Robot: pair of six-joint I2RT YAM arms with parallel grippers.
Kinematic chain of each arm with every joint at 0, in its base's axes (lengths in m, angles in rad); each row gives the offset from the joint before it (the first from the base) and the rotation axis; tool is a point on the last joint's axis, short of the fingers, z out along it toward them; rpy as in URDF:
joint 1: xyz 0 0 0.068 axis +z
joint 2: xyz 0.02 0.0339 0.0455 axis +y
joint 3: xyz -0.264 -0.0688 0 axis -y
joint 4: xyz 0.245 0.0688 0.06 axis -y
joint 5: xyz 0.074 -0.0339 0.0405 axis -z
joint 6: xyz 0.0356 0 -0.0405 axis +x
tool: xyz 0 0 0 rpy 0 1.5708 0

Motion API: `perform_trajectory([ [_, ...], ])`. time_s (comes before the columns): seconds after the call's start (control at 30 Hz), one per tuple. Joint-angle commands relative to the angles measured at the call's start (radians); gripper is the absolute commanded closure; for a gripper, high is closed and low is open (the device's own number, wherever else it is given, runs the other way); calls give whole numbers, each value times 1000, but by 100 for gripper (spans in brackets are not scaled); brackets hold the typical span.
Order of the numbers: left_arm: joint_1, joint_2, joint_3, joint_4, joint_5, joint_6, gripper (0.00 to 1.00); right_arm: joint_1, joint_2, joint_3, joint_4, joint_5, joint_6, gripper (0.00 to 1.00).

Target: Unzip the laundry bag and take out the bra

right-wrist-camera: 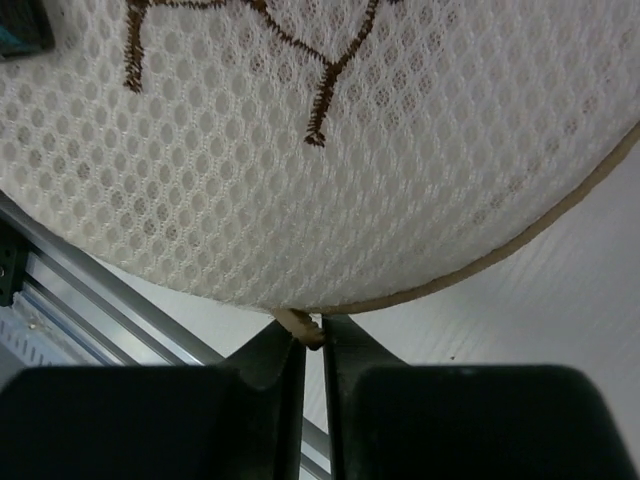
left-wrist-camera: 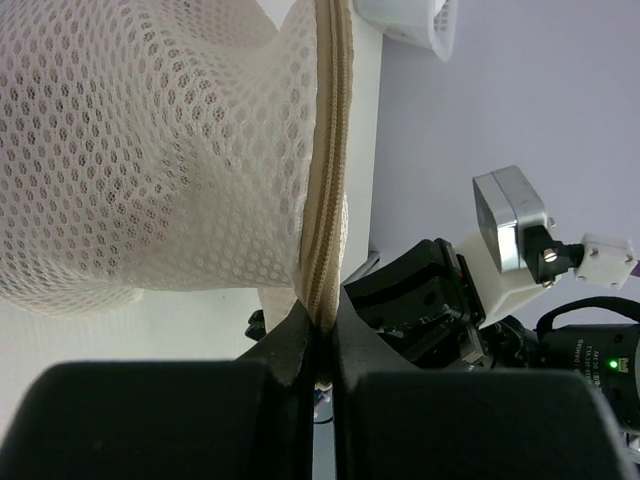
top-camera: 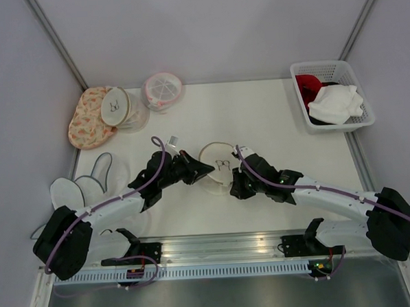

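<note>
The laundry bag (top-camera: 218,163) is a round cream mesh case with a tan zipper rim and a dark bra drawing, held up between both grippers at the table's middle. My left gripper (top-camera: 206,169) is shut on the bag's left edge; in the left wrist view its jaws (left-wrist-camera: 322,345) pinch the tan zipper rim (left-wrist-camera: 330,150). My right gripper (top-camera: 235,186) is at the bag's lower right edge; in the right wrist view it (right-wrist-camera: 312,338) is shut on the small tan zipper pull (right-wrist-camera: 300,324) below the mesh face (right-wrist-camera: 380,170). The bra is hidden.
An orange floral bag (top-camera: 86,120) with another round white mesh bag (top-camera: 115,106) on it lies at the back left, a pink-trimmed domed bag (top-camera: 162,91) beside them. A white basket (top-camera: 320,125) with red and white garments stands at the back right. White pads (top-camera: 83,186) lie at the left.
</note>
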State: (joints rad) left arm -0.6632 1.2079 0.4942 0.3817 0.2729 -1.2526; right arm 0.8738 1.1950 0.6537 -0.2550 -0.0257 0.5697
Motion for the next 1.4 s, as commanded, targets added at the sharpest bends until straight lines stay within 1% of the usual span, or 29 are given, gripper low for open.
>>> perform_trajectory([
  [0.0, -3, -37, -2, -53, 38, -5, 98, 7, -21, 55, 16, 53, -17, 90],
  [0.03, -3, -45, -2, -64, 38, 1, 98, 5, -25, 58, 11, 59, -19, 100],
  [0.17, -3, -65, -2, -115, 46, 36, 98, 5, -23, 83, -84, 87, -37, 99],
  [0.2, -3, -71, 4, -136, 51, 62, 98, 7, -20, 90, -145, 105, -42, 100],
  [0.27, 1, -91, 26, -179, 46, 96, 98, 7, -18, 115, -211, 159, -48, 100],
  [0.3, 1, -94, 36, -228, 46, 138, 98, 5, -21, 122, -271, 176, -59, 99],
  [0.33, 2, -99, 58, -254, 45, 159, 98, 5, -32, 135, -295, 216, -59, 100],
  [0.4, 7, -100, 81, -323, 51, 221, 98, 7, -44, 144, -360, 247, -67, 100],
  [0.47, 19, -96, 109, -372, 60, 249, 98, 5, -60, 159, -394, 289, -68, 100],
  [0.57, 37, -105, 95, -369, 68, 239, 98, 7, -87, 164, -394, 241, -83, 100],
  [0.6, 37, -110, 92, -360, 69, 225, 98, 5, -95, 164, -363, 165, -82, 66],
  [0.63, 37, -110, 86, -339, 71, 219, 98, 5, -115, 155, -342, 120, -80, 47],
  [0.67, 37, -110, 81, -325, 75, 208, 98, 5, -126, 149, -316, 72, -71, 30],
  [0.7, 37, -110, 78, -310, 80, 187, 98, 8, -136, 127, -255, -6, -61, 15],
  [0.73, 37, -110, 69, -281, 81, 176, 98, 8, -156, 112, -216, -46, -30, 7],
  [0.77, 37, -108, 64, -268, 81, 157, 98, 13, -161, 100, -176, -72, -15, 2],
  [0.8, 37, -107, 63, -258, 84, 148, 98, 22, -164, 89, -114, -92, -2, 2],
  [0.83, 37, -100, 61, -247, 86, 142, 98, 31, -152, 78, -96, -103, 18, 2],
  [0.97, 37, -87, 61, -204, 106, 113, 98, 86, -114, 51, 20, -72, 53, 2],
  [1.07, 37, -90, 69, -199, 107, 104, 98, 94, -69, 32, 86, -62, 67, 2],
  [1.23, 37, -97, 76, -199, 124, 96, 98, 100, 0, 46, 105, 20, 65, 2],
  [1.27, 37, -97, 73, -199, 129, 93, 98, 102, 6, 52, 103, 50, 62, 6],
  [1.33, 36, -97, 66, -199, 130, 93, 98, 102, 29, 76, 97, 63, 53, 14],
  [1.37, 36, -97, 61, -199, 137, 91, 98, 102, 35, 84, 86, 78, 49, 27],
])
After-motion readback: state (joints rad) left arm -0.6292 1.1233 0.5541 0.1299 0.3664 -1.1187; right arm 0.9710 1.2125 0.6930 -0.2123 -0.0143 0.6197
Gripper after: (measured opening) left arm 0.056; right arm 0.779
